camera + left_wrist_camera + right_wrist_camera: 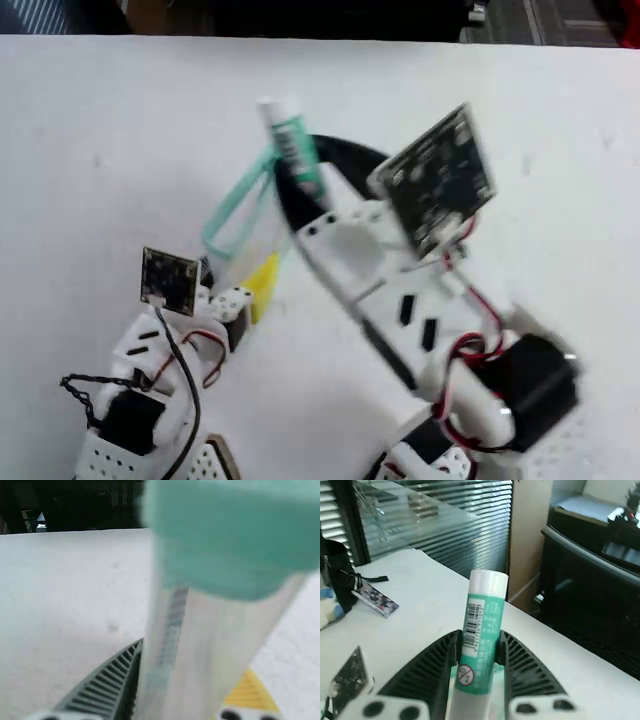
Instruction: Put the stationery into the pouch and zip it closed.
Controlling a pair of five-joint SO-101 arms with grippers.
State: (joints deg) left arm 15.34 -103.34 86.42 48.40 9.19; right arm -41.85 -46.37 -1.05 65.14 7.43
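The white worktop (pixel 110 130) runs back toward slatted blinds (pixel 445 520). The task looks barely begun: the glue stick (pixel 482 625) is still outside the pouch (pixel 238 212), and nothing is zipped. The right gripper (pixel 477 647) has its black fingers (pixel 427 667) clamped on the stick's lower half, just beside the far right end of the pouch's teal rim. The left gripper (pixel 255 285) appears pinched on the pouch's near edge.

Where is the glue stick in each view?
High view: glue stick upper middle, held in the right gripper.
Right wrist view: centre, upright between that gripper's black fingers.
Left wrist view: cannot tell; the pouch sits close up.
Shared landmark: the white table.
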